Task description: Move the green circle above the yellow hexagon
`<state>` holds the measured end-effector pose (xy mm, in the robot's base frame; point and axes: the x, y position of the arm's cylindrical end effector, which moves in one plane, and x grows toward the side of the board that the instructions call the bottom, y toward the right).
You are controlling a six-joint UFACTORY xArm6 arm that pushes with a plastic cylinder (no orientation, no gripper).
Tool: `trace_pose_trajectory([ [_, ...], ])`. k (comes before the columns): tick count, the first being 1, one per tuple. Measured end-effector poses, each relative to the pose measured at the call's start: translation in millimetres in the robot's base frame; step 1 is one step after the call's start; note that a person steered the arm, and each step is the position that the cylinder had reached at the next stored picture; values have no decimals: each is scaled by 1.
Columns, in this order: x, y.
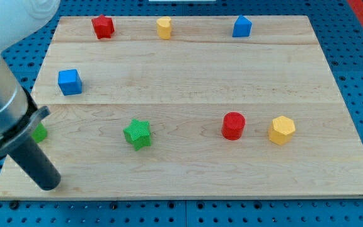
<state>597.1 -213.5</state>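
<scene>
The green circle (40, 133) sits near the board's left edge, mostly hidden behind my arm, so only a small green part shows. The yellow hexagon (282, 130) lies far off at the view's right, at about the same height. My tip (49, 185) rests on the board at the lower left, below the green circle and slightly to its right, apart from it.
A green star (137, 133) and a red cylinder (233, 125) lie between the circle and the hexagon. A blue cube (70, 82) is at the left. A red block (103, 26), a yellow block (164, 28) and a blue block (242, 26) line the top edge.
</scene>
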Motion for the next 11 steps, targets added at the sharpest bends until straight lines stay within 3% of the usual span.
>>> trace_pose_trajectory([
  [2,-40,-81],
  [4,-107,-47],
  [5,-109,60],
  [8,-155,267],
  [9,-162,244],
  [10,-194,288],
  [11,-198,352],
])
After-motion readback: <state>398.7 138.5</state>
